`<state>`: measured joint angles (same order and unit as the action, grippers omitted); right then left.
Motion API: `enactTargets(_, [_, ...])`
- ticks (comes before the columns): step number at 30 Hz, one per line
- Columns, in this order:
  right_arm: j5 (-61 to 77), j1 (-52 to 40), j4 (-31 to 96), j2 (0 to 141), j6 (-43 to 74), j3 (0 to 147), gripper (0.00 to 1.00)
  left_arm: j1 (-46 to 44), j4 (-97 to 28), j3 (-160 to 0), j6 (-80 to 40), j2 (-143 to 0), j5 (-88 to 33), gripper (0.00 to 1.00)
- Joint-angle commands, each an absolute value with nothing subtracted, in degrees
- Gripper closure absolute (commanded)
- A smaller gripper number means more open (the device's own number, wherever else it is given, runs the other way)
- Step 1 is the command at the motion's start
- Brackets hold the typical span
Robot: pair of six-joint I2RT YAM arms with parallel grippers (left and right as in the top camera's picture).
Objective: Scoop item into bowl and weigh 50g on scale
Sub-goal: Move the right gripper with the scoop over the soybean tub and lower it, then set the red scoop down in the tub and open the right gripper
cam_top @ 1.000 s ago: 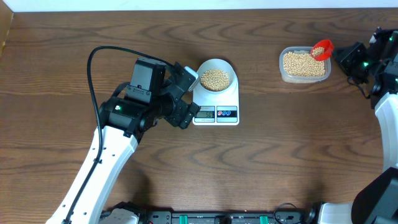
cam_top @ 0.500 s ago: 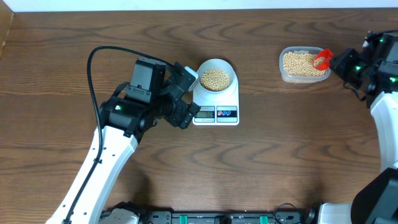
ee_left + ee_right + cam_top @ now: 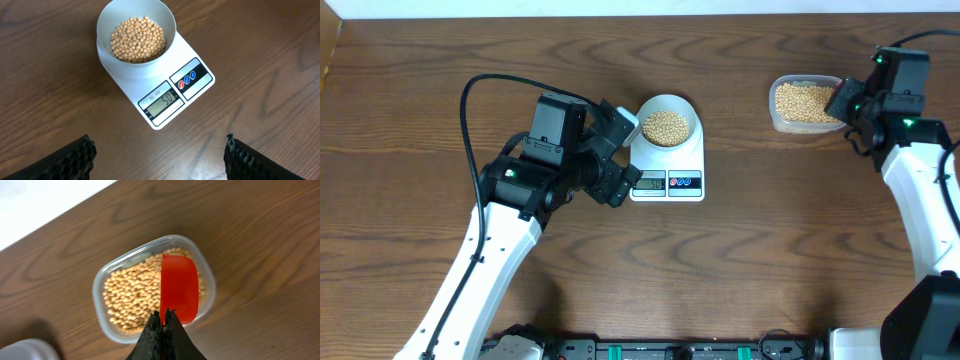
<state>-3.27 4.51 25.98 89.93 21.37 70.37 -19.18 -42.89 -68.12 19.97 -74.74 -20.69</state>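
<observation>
The bowl stands on the far part of the scale, at the centre of the table, and holds a heap of beans that covers its floor. The display on the near edge of the scale appears to read 50, so the weighing looks complete or very close to it; any finer digits are too small to tell. The left gripper hangs just left of the scale with its fingers spread wide and nothing between them, its camera looking down on bowl and display. At the far right of the table, well apart from the scale, the right gripper is pressed together on the handle of a red scoop. The scoop is over the tub, which is well stocked with beans, and no beans show on its red surface. Judged from this, the scooping and the portioning are done. What seems left is to confirm the reading and to set the scoop down; a small correction would follow only if the figure is off.
</observation>
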Motion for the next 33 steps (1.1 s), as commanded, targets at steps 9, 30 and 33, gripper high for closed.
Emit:
enactTargets(9, [-12.12, 0.21, 23.59, 89.41, 9.45, 70.46, 0.99, -18.98, -42.81, -67.90, 20.75, -74.48, -20.99, 0.16])
enactTargets(30, [-16.64, -5.65, 22.50, 90.17, -14.57, 70.46, 0.99, -18.98, -42.78, -67.90, 20.75, -74.48, -20.99, 0.16])
enactTargets(33, [-16.64, -6.24, 22.50, 90.17, -17.04, 70.46, 0.99, -18.98, -42.81, -67.90, 20.75, -74.48, -20.99, 0.16])
